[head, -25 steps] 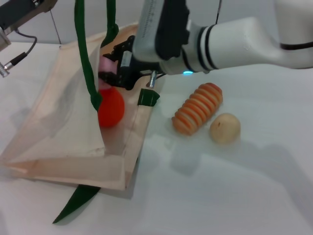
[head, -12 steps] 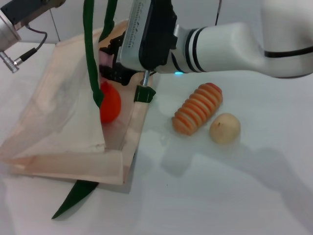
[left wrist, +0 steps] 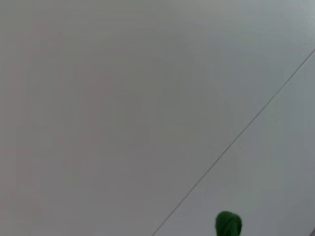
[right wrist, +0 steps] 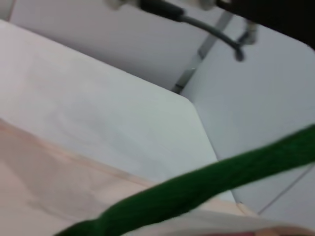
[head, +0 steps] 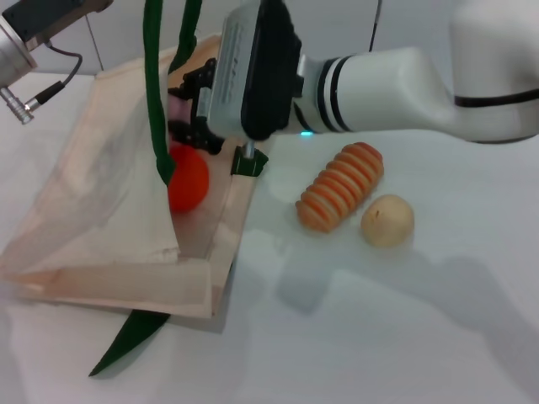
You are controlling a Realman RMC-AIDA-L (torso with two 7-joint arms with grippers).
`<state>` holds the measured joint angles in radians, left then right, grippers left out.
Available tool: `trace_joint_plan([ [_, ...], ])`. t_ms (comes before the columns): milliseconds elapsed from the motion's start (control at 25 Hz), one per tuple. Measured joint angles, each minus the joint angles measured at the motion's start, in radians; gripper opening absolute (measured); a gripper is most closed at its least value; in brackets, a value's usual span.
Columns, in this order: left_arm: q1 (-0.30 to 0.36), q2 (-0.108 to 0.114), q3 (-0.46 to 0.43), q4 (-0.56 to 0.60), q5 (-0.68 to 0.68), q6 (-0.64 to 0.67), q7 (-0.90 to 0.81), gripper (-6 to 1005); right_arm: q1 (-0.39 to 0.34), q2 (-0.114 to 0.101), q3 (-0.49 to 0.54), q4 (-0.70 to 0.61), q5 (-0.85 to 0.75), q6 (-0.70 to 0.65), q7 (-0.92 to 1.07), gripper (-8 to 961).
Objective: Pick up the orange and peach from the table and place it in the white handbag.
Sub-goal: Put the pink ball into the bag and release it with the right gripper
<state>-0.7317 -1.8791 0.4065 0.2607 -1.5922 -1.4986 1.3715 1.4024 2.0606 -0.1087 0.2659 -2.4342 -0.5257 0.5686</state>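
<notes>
Right gripper is inside the white handbag, clamped on the peach, 12 o'clock of the bagged orange; release next.

The right arm is a glossy white, rounded shell with black rings banding its wrist joint and a small cyan light glowing underneath. Its wrist housing is pale grey with a black panel, ending in a black right gripper. The left arm shows dark casing, a silver connector and black cable.
</notes>
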Motion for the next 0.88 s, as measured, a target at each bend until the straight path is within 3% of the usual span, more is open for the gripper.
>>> trace_joint_plan([
  [280,0.005,0.000,0.000,0.000,0.000,0.013,0.003,121,-0.049,0.000,0.104,0.046,0.000,0.000,-0.188,404],
  [480,0.017,0.000,0.000,0.000,0.000,0.020,0.003,122,-0.064,-0.004,0.148,0.058,0.000,0.004,-0.220,441],
  [880,0.070,0.010,0.000,0.000,0.000,0.056,0.003,123,-0.133,-0.028,0.243,0.057,0.001,-0.003,-0.223,850],
])
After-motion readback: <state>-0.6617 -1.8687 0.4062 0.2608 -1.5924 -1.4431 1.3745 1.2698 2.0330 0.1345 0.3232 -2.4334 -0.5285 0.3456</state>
